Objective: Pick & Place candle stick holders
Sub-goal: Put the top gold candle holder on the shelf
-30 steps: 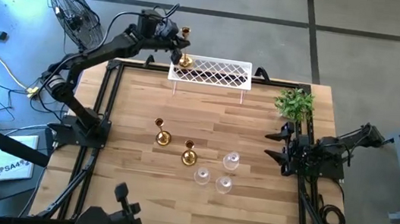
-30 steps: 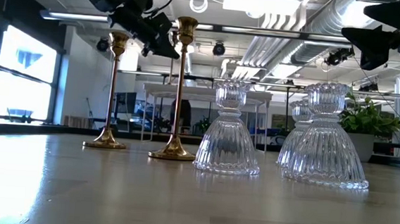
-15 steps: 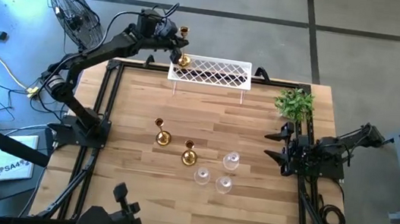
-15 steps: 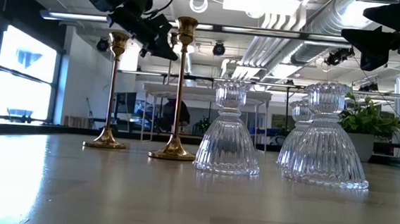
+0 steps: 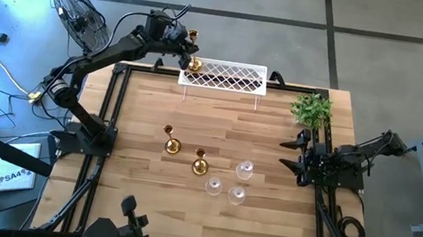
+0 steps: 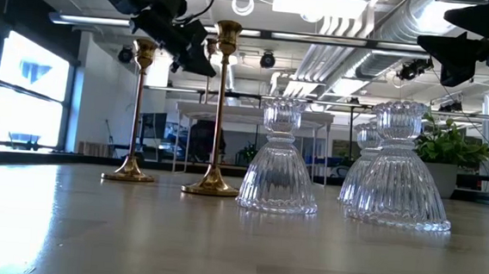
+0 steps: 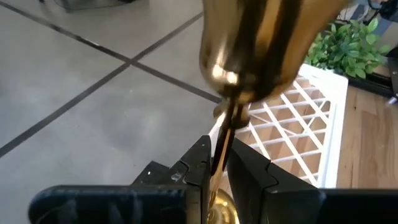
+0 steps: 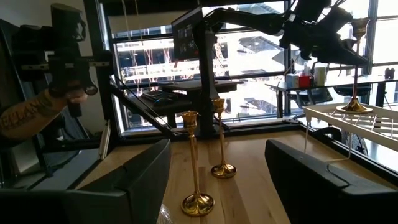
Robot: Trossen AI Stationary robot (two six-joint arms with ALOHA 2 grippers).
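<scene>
High view: your right gripper [image 5: 289,155] is idling high above the table's right edge, jaws apart and empty. Farther back, your left gripper [image 5: 190,49] is reaching out over the white rack [image 5: 233,77], fingers just opening around a gold candle stick holder's stem, base on the rack's left end.

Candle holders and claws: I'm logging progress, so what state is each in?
Gold holder on rack: standing on the white lattice rack, stem between left claw fingers.
Two gold holders on table: upright.
Three glass holders: upright.
Right claw: open, empty, at the table's right edge.
</scene>
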